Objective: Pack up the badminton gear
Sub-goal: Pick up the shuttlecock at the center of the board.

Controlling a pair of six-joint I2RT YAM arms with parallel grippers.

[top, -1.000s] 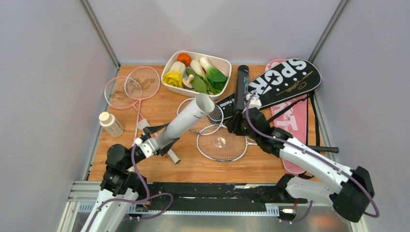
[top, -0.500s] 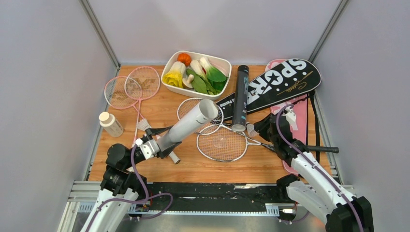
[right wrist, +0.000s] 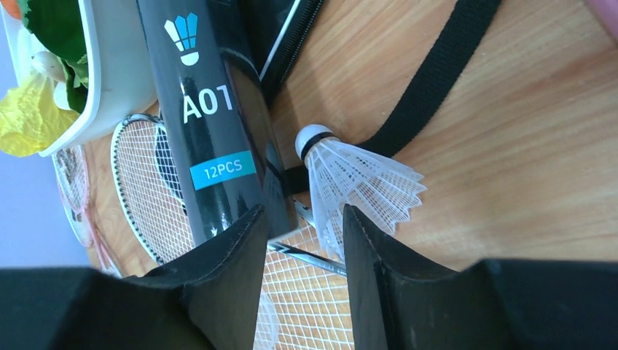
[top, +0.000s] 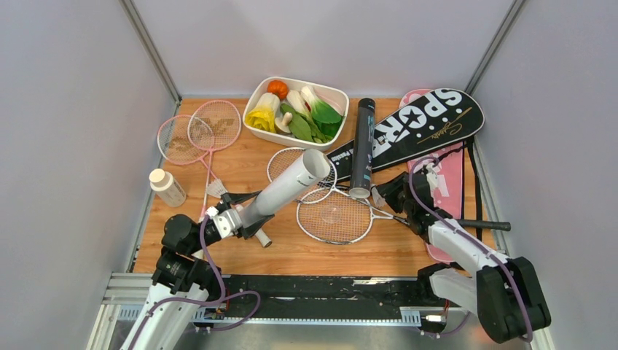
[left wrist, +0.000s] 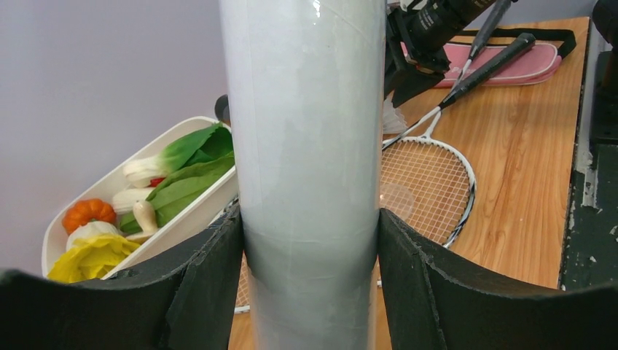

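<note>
My left gripper (top: 244, 216) is shut on the white tube (top: 288, 184) and holds it tilted above the table, open end toward the middle. The tube fills the left wrist view (left wrist: 310, 146) between my gripper's pads (left wrist: 310, 219). My right gripper (top: 382, 195) is open and empty, low over the table. In the right wrist view (right wrist: 302, 215) a white feather shuttlecock (right wrist: 357, 182) lies just ahead of it, by the right finger. The black tube (top: 362, 146) lies flat beside it (right wrist: 208, 124). Silver racquets (top: 337, 216) lie mid-table and pink racquets (top: 197, 131) at the back left.
The black "SPORT" cover (top: 426, 122) and pink cover (top: 446, 191) lie at the right. A white tray of toy vegetables (top: 337, 95) stands at the back. A white bottle (top: 167, 187), another shuttlecock (top: 216, 188) and a small white cylinder (top: 261, 238) are at the left.
My right gripper let go of the black tube, which now lies flat. It drew back to the right, then edged toward the shuttlecock. The left arm barely moved.
</note>
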